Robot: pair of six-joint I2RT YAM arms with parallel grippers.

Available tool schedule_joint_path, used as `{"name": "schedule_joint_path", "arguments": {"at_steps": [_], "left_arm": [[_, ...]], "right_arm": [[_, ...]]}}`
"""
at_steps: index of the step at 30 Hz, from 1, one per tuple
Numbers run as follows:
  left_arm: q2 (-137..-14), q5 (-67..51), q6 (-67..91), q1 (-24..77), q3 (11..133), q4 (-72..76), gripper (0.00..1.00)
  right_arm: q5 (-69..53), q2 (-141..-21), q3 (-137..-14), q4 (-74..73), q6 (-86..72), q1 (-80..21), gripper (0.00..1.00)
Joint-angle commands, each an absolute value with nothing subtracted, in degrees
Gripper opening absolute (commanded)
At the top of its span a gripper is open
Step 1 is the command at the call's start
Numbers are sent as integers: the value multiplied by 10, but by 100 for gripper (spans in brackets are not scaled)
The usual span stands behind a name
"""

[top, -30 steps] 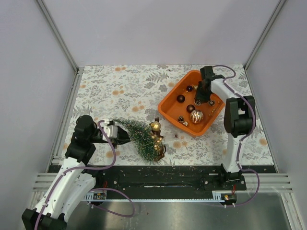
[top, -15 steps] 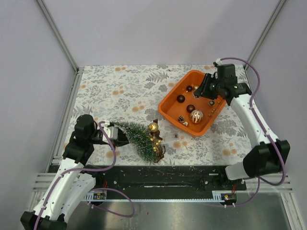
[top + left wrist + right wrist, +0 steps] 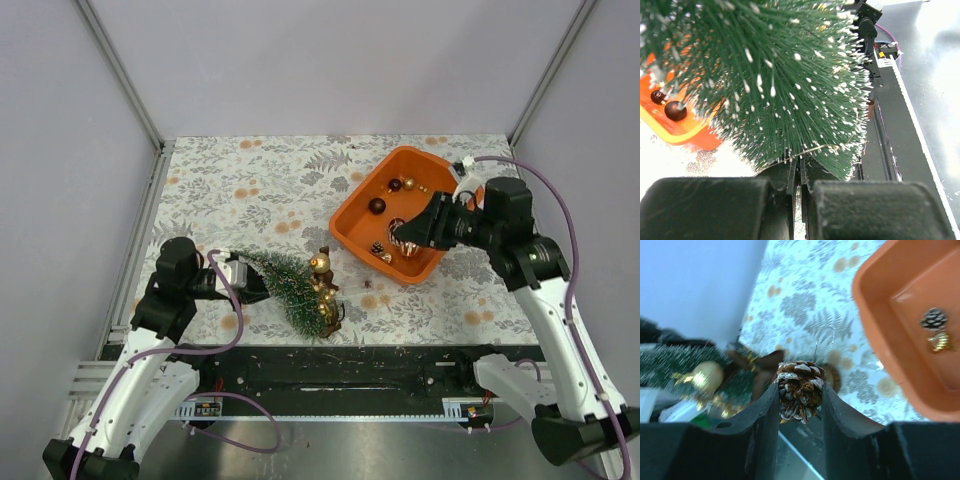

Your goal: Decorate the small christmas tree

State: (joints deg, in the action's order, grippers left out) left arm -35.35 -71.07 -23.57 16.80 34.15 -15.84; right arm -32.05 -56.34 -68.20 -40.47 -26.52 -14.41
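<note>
Both arms are built of white shell links joined by black joint housings, as is seen on the left arm [image 3: 140, 390] and the right arm [image 3: 560, 310]. A purple cable [image 3: 238, 315] is looped loosely along each arm and run down to its base. The left gripper [image 3: 799, 172] is fitted with broad, matte black fingers [image 3: 715, 205] with rounded edges. The right gripper [image 3: 800, 390] is fitted with black fingers whose inner faces are curved.

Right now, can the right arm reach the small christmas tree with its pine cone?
Probably yes: there is open space over the tray's rim between the right hand, shut on the pine cone, and the small christmas tree.
</note>
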Motion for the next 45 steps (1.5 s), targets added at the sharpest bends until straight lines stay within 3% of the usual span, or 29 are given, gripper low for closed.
{"name": "schedule_joint_path", "arguments": {"at_steps": [1,8,15,34,39,45], "left_arm": [[-352,-700,-229,165,351,-158,5],[-345,-704,-229,164,347,-156,5],[-340,-708,-233,164,344,-156,5],[-338,-713,-243,164,336,-154,5],[-333,-706,-232,165,330,-155,5],[-322,-687,-219,164,326,-160,5]], "right_arm": [[-451,-502,-636,-380,-305,-149,17],[-622,-408,-497,-147,-451,-152,19],[-697,-387,-439,52,-581,-175,20],[-668,-443,-498,-83,-468,-327,21],[-552,-453,-518,-184,-408,-432,18],[-357,-524,-543,-225,-367,-626,15]]}}
